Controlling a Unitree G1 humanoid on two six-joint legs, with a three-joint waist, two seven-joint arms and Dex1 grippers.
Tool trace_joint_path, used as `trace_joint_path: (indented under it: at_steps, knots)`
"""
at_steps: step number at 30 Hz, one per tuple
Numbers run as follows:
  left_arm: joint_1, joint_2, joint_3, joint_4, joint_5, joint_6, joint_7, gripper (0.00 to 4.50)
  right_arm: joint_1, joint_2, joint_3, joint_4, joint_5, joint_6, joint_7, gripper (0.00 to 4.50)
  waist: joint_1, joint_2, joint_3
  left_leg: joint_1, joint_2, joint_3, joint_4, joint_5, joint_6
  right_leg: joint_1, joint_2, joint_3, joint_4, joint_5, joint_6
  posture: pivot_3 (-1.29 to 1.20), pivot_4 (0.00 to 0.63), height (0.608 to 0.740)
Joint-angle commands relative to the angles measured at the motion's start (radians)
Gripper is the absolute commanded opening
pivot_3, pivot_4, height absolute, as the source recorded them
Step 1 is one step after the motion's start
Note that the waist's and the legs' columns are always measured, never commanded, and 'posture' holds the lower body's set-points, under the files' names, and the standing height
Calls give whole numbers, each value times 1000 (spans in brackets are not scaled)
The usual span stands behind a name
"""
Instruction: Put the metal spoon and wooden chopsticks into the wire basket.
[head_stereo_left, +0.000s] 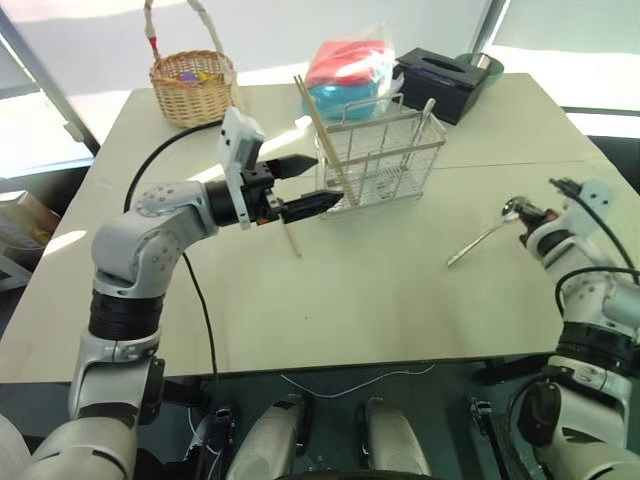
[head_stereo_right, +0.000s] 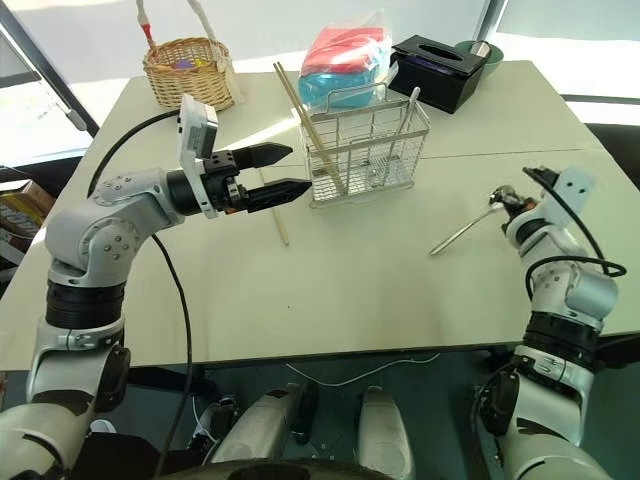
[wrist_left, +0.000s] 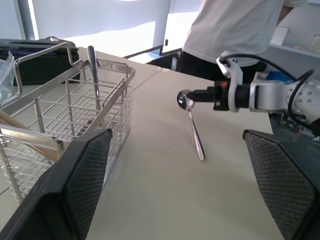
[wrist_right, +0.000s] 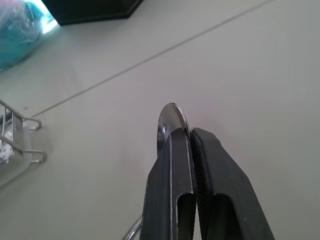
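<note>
Over on the right side of the table, the metal spoon (head_stereo_left: 487, 234) is pinched at its bowl by the right gripper (head_stereo_left: 521, 210), and what a tight grip it is: in the right wrist view the two black fingers (wrist_right: 172, 185) are pressed together with the shiny bowl (wrist_right: 170, 125) poking out just past their tips. The handle slants down and away from the gripper toward the table (head_stereo_left: 350, 300); whether its far end touches the surface I cannot tell.

Across at the middle, the wire basket (head_stereo_left: 385, 160) stands upright on the tabletop, well apart from the spoon. One of the wooden chopsticks (head_stereo_left: 322, 140) is already inside it, leaning with its top end sticking up over the rim at the basket's left corner. Another chopstick (head_stereo_left: 291, 237) lies flat on the table just beside the basket's left end, outside it. A thin metal utensil handle (head_stereo_left: 427, 112) also rises from the basket's right end.

Now the left gripper (head_stereo_left: 318, 183): it hovers level just left of the basket, its fingers spread wide apart, side by side, grasping nothing. From the left wrist view its two textured pads (wrist_left: 87, 175) frame the basket wall and, farther off, the right gripper (wrist_left: 200, 95) with the spoon dangling.

Behind the basket sit a bagged red and blue bundle (head_stereo_left: 348, 68), a black tissue box (head_stereo_left: 440, 82) and, at the far left corner, a wicker basket (head_stereo_left: 192, 85). A person in a white shirt (wrist_left: 235, 25) stands beyond the table.
</note>
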Motion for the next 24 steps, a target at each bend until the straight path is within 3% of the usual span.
trace_joint_path:
  at_steps: [1,5,9,17,24]
  knots:
    - [-26,-2,11,-8,4,-31,-9,4429,-107,-75,5,-122,-2,-19,-11,24,-2,0,0,0,0,0,0,0,0,0,0,0,0,0,0,0,150,721]
    - [-36,-5,21,8,18,-58,-5,4429,-250,-121,91,-135,-54,-104,13,24,-7,1,1,-1,0,1,0,0,0,-2,0,0,0,0,0,0,150,721]
    - [-51,-9,35,34,38,-92,14,4429,-389,-85,162,-79,-85,-195,27,24,-6,1,1,-2,1,1,-2,0,0,-4,0,0,0,0,0,0,150,721]
    - [-48,12,78,37,50,-118,46,4429,-569,46,292,184,-177,-420,58,24,-3,1,1,-6,1,0,0,4,-6,-7,1,0,1,1,0,0,150,721]
    - [-14,24,100,-7,38,-101,79,4429,-682,72,309,456,-217,-595,104,24,-7,1,1,-6,1,0,-1,5,-7,-9,2,0,2,1,0,0,150,721]
